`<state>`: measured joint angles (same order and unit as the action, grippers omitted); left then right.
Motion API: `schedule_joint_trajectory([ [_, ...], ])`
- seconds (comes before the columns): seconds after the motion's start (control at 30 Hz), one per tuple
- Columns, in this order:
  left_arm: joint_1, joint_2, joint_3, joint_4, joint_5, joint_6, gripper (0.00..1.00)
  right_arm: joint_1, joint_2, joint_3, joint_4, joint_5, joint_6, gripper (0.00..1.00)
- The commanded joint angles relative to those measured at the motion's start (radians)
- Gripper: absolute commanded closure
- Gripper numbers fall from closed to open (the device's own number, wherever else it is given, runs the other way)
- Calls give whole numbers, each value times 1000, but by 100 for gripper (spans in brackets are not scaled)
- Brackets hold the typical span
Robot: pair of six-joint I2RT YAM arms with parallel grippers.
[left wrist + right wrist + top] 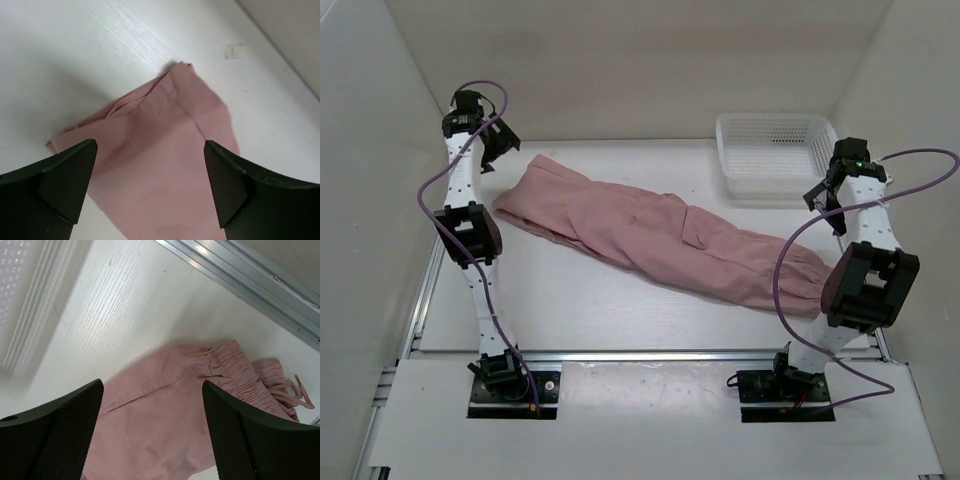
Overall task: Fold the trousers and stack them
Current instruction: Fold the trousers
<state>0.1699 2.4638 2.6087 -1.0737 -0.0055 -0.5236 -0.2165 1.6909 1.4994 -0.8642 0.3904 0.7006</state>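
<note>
The dusty-pink trousers lie flat and folded lengthwise, running diagonally from the back left to the front right of the table. My left gripper hovers open and empty above their back-left end. In the left wrist view that flat pink end lies below and between the spread fingers of the gripper. My right gripper hovers open and empty above the front-right end. The right wrist view shows the gripper over the pink fabric, with the gathered elastic band and loose drawstrings beside it.
A white mesh basket stands at the back right, close to my right arm, and shows blurred in the right wrist view. An aluminium rail runs along the table's near edge. White walls enclose the back and both sides.
</note>
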Motion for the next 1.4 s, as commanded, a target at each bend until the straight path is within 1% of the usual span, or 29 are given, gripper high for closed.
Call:
schedule_joint_trajectory([
  [0.0,2,-221,-134,75,-31,26,0,-4,-78,3,-13,-8,-13,16],
  [0.07,26,-284,-185,57,-40,60,0,-4,-111,-77,-13,-24,-22,17],
  [0.1,26,-301,-243,44,-51,71,0,-4,-135,-105,-13,-54,-36,19],
  [0.13,39,-333,-277,29,-51,80,4,-4,-148,-160,-4,-77,-50,19],
  [0.17,39,-345,-310,18,-63,80,10,-4,-158,-185,-4,-99,-50,20],
  [0.2,49,-361,-382,9,-98,80,28,-4,-180,-208,-4,-113,-61,20],
  [0.23,49,-388,-424,9,-108,80,34,-4,-191,-229,-4,-122,-61,20],
  [0.27,49,-400,-464,9,-122,80,39,-4,-213,-261,-4,-142,-61,20],
  [0.3,49,-410,-536,9,-122,80,38,-4,-223,-272,-4,-153,-61,20],
  [0.33,49,-410,-565,21,-122,68,35,-4,-232,-272,-4,-165,-72,20],
  [0.37,49,-410,-582,30,-101,68,29,-4,-232,-283,5,-174,-72,20],
  [0.43,49,-355,-582,31,-39,68,23,-4,-243,-283,5,-188,-72,20],
  [0.53,49,-298,-555,31,1,50,23,-4,-252,-274,5,-199,-81,20],
  [0.57,49,-266,-541,41,12,50,26,-4,-261,-274,5,-209,-81,20],
  [0.73,49,-161,-434,41,32,50,27,-4,-261,-274,5,-209,-90,20],
  [0.77,49,-149,-424,41,41,50,29,-4,-261,-274,5,-209,-90,20],
  [0.8,49,-137,-424,41,41,50,32,-4,-261,-274,5,-209,-90,20],
  [0.9,40,-123,-401,31,29,50,66,-4,-261,-274,5,-209,-90,20],
  [0.97,40,-141,-375,31,9,50,90,-4,-261,-263,5,-209,-90,20],
  [1.2,11,-284,-231,18,-66,82,90,-4,-241,-242,5,-219,-90,20],
  [1.27,11,-333,-231,18,-102,82,90,-4,-241,-242,5,-219,-90,20],
  [1.33,11,-373,-306,18,-120,82,90,-4,-241,-242,5,-219,-90,20],
  [1.37,11,-382,-347,29,-120,82,75,-4,-241,-242,5,-219,-90,20],
])
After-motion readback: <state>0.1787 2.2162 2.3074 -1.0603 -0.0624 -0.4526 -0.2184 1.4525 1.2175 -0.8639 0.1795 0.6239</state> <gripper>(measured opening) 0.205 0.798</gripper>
